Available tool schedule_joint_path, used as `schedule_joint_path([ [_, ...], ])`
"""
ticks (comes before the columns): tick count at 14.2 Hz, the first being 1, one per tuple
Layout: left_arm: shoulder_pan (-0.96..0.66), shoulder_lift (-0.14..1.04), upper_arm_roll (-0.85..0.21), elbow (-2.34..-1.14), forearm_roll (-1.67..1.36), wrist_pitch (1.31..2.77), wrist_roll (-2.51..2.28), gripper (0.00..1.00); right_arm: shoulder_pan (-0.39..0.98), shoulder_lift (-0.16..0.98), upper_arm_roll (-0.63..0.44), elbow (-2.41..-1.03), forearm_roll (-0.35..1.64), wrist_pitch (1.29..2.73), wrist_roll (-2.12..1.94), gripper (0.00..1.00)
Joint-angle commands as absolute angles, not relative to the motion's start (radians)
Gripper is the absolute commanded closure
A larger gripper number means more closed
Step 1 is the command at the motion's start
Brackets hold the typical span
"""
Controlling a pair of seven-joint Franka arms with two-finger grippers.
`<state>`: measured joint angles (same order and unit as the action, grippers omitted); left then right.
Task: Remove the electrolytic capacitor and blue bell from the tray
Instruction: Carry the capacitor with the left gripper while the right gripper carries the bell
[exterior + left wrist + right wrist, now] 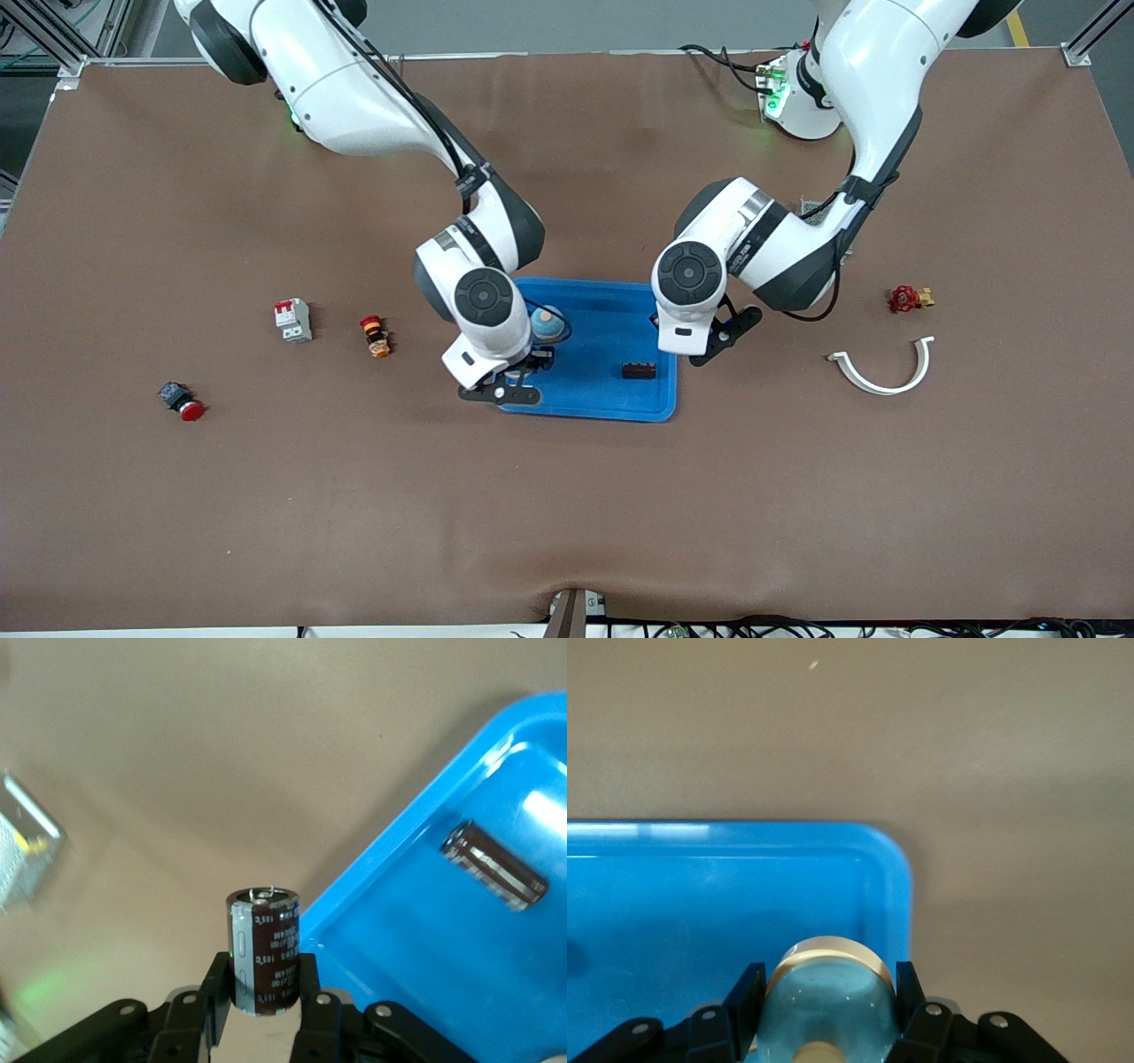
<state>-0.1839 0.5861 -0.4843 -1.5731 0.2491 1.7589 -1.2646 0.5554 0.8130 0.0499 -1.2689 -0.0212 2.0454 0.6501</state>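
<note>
The blue tray [611,413] lies mid-table. My left gripper [700,347] is shut on an upright brown electrolytic capacitor [264,948]. It holds it just outside the tray rim [416,815], over the table toward the left arm's end. From the left wrist view the left gripper [264,979] clamps the can's sides. A second brown capacitor [639,370] [493,864] lies flat in the tray. My right gripper [542,344] [828,992] is shut on the blue bell [547,324] [828,1005], over the tray floor [700,904] by a corner.
Toward the right arm's end lie a white breaker [293,320], an orange-and-red button [375,336] and a red push button [182,400]. Toward the left arm's end lie a white curved clip [884,370], a red valve [908,299] and a metal mesh box [22,846].
</note>
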Motion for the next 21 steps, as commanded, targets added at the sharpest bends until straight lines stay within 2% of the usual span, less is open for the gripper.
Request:
schedule_joint_path([
  [1, -0.131, 0.451, -0.489, -1.715, 0.232, 1.762, -1.070, 1.00, 0.462, 0.772, 0.075, -1.238, 0.029, 1.955, 0.489, 0.61],
  [2, -0.095, 0.395, -0.494, -1.788, 0.233, 1.782, -1.007, 1.00, 0.428, 0.752, 0.075, -1.236, 0.056, 1.930, 0.415, 0.61],
  [5, 0.026, 0.182, -0.514, -2.065, 0.232, 1.975, -0.837, 1.00, 0.324, 0.707, 0.075, -1.230, 0.071, 1.855, 0.176, 0.61],
  [6, 0.046, 0.149, -0.512, -2.118, 0.232, 2.008, -0.784, 1.00, 0.290, 0.695, 0.075, -1.230, 0.071, 1.839, 0.105, 0.61],
  [9, 0.116, 0.127, -0.512, -2.173, 0.233, 2.022, -0.607, 1.00, 0.220, 0.677, 0.066, -1.230, 0.069, 1.832, -0.072, 0.61],
  [13, 0.237, 0.034, -0.512, -2.305, 0.233, 2.146, -0.402, 1.00, 0.114, 0.670, 0.060, -1.232, 0.048, 1.832, -0.291, 0.61],
  [16, 0.311, 0.006, -0.512, -2.356, 0.233, 2.199, -0.269, 1.00, 0.032, 0.658, 0.058, -1.246, 0.048, 1.829, -0.489, 0.61],
  [18, 0.362, 0.005, -0.511, -2.405, 0.233, 2.285, -0.198, 1.00, -0.015, 0.655, 0.058, -1.253, 0.046, 1.816, -0.595, 0.61],
  [21, 0.441, 0.012, -0.509, -2.511, 0.233, 2.498, -0.114, 1.00, -0.076, 0.641, 0.057, -1.322, 0.043, 1.830, -0.721, 0.61],
])
